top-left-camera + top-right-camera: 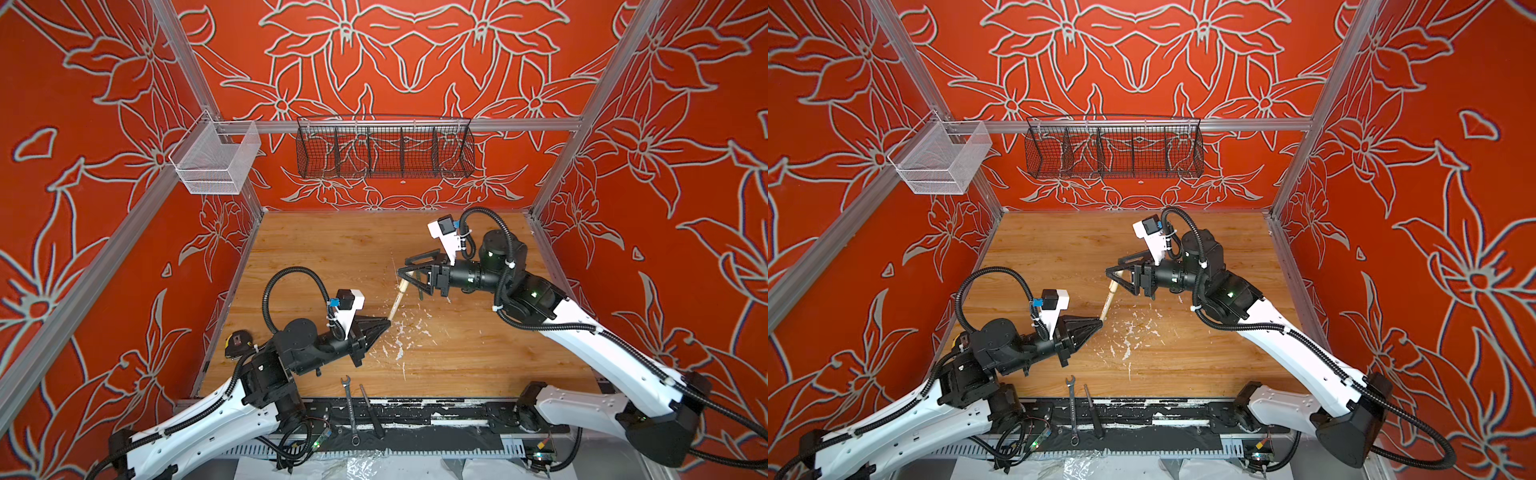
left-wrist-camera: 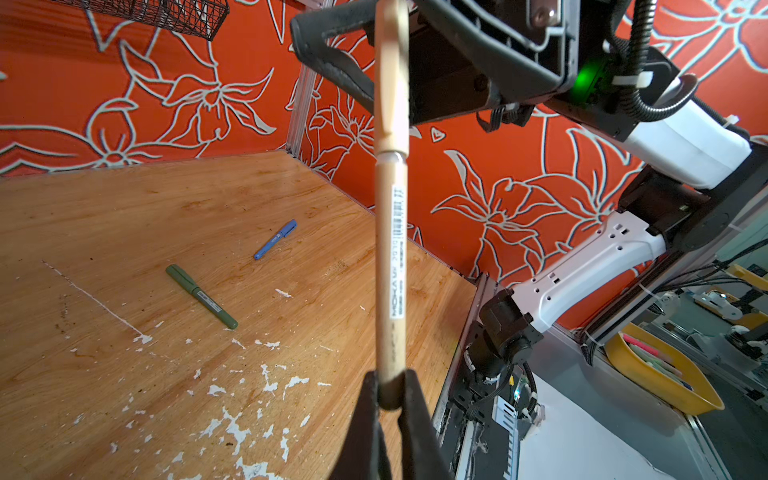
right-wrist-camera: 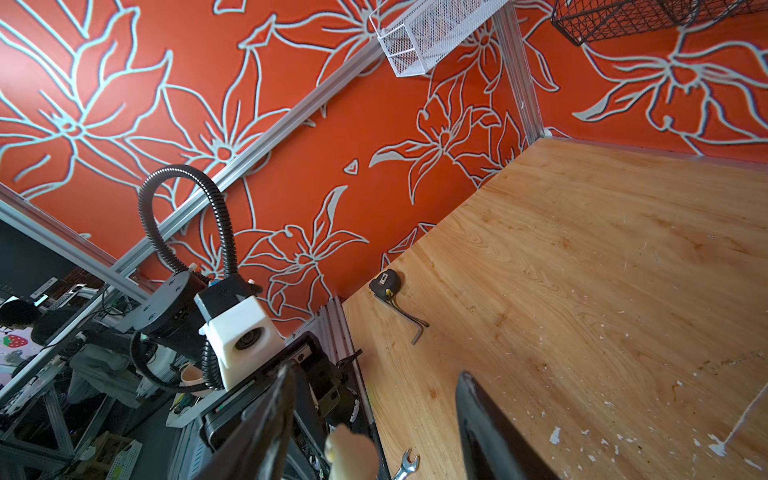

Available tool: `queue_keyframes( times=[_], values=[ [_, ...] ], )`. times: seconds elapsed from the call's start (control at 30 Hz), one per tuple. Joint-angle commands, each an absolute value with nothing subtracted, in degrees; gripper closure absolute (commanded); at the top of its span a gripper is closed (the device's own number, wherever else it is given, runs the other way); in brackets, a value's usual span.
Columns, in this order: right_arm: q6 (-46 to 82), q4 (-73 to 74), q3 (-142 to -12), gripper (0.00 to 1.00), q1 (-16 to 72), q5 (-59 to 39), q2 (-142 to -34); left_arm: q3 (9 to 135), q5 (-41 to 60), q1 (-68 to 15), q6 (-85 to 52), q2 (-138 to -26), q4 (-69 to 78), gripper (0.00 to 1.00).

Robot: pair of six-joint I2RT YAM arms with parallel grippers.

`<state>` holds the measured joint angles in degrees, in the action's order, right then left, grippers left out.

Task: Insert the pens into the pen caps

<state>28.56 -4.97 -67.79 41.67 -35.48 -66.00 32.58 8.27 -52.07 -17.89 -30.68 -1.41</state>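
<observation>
One green pen (image 2: 201, 296) and a blue pen (image 2: 275, 240) lie on the desk (image 2: 124, 208) beyond the left end effector (image 2: 390, 390), which is clamped on the tail of the tan pen (image 2: 388, 249). Its cap (image 2: 390, 83), partly cut off, sits between the parted jaws of the right end effector (image 1: 402, 267).

Robotics lab cell: aluminium frame (image 1: 523, 124), red floral backdrop walls (image 1: 415, 50), 2 bench-mounted robot arms (image 1: 582, 345), wooden tabletop (image 1: 478, 353)

two white and black arms

the left arm (image 1: 199, 419) and right arm (image 1: 582, 345) have white shells (image 2: 590, 270) with holes (image 2: 614, 235) and black joints (image 1: 266, 376). a black ribbed cable (image 3: 178, 170) loops over each, tied with white zip ties (image 1: 510, 264). each wrist has a white camera box (image 3: 241, 336) with a blue plug (image 1: 332, 303). green lights (image 2: 586, 77) glow on the right arm. the left gripper (image 1: 388, 322) and right gripper (image 1: 402, 268) are black with thin fingers (image 3: 482, 424).
</observation>
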Motion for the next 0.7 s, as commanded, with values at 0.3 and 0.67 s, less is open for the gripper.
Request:
queue_keyframes(
  times=[0.3, 0.67],
  values=[
    [29.44, -2.65, -69.26, 0.52, 41.13, -37.27, -66.36, 32.35, 8.87, -51.76, -17.78, -31.16, -0.18, 1.00],
    [29.71, -2.18, -68.48, 0.80, 41.04, -37.11, -66.53, 33.84, 9.57, -51.77, -17.45, -32.24, 0.78, 1.00]
  ],
)
